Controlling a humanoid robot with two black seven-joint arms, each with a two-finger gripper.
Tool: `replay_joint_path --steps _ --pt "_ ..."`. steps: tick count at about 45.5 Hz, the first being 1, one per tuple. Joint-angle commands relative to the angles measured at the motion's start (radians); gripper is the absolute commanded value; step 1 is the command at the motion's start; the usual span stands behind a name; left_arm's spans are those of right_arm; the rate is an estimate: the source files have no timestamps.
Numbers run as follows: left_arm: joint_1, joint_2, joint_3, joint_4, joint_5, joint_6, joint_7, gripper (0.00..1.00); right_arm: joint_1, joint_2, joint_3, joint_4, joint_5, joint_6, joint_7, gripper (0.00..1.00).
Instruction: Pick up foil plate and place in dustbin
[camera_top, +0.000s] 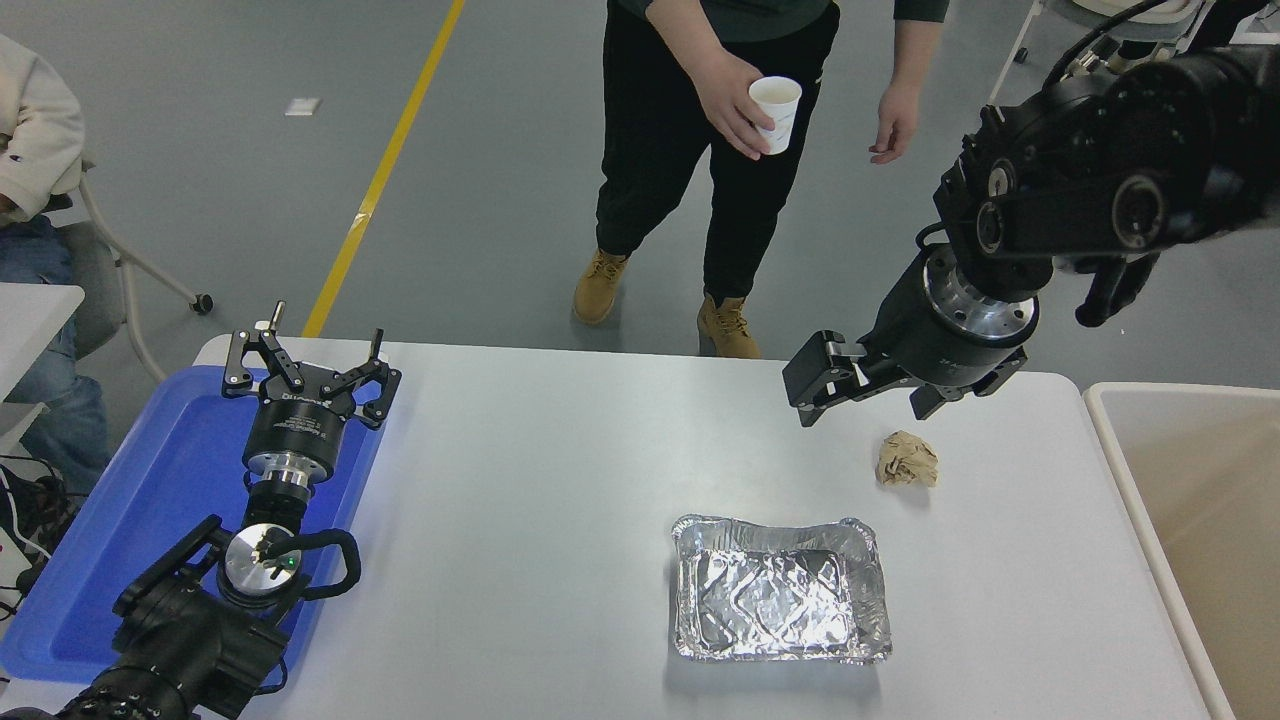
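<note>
White table (560, 480): bore a crumpled brown paper ball (907, 459) toward its far right and a blue plastic tray (150, 520) overhanging its left edge. Beyond the far edge, a standing person (700, 150) held a white paper cup (775, 113). A yellow floor line (385, 165) ran behind.

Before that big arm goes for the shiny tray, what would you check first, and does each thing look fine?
1. Foil plate flat on the table, nothing inside: ok.
2. Right gripper empty: ok; its jaws are open: ok.
3. Gripper over the plate: not ok, it hangs beyond it, near the crumpled paper ball.
4. Paper ball apart from the plate: ok.
5. Dustbin at the table's right edge, open: ok.
6. Person holding a cup is back from the table: ok.
</note>
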Motion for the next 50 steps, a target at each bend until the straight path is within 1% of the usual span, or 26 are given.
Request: replay_joint_path --steps 1,3,35,42,45,50 --pt "0.000 0.000 0.000 0.000 0.003 0.000 -0.002 1.00 -0.001 0.006 0.000 -0.001 0.008 -0.002 0.002 1.00" --pt "0.000 0.000 0.000 0.000 0.000 0.000 0.002 1.00 -0.001 0.006 0.000 -0.001 0.010 -0.002 0.002 1.00" --pt "0.000 0.000 0.000 0.000 0.000 0.000 -0.001 1.00 -0.071 0.006 -0.008 -0.001 0.010 -0.031 0.005 1.00" --pt "0.000 0.000 0.000 0.000 0.000 0.000 -0.001 1.00 -0.149 -0.030 -0.005 0.002 -0.007 -0.104 0.005 1.00" --pt "0.000 0.000 0.000 0.000 0.000 0.000 -0.001 1.00 -0.195 -0.071 0.001 0.002 -0.027 -0.127 0.005 1.00" --pt "0.000 0.000 0.000 0.000 0.000 0.000 -0.001 1.00 -0.284 -0.154 0.020 -0.004 -0.140 -0.170 0.005 1.00"
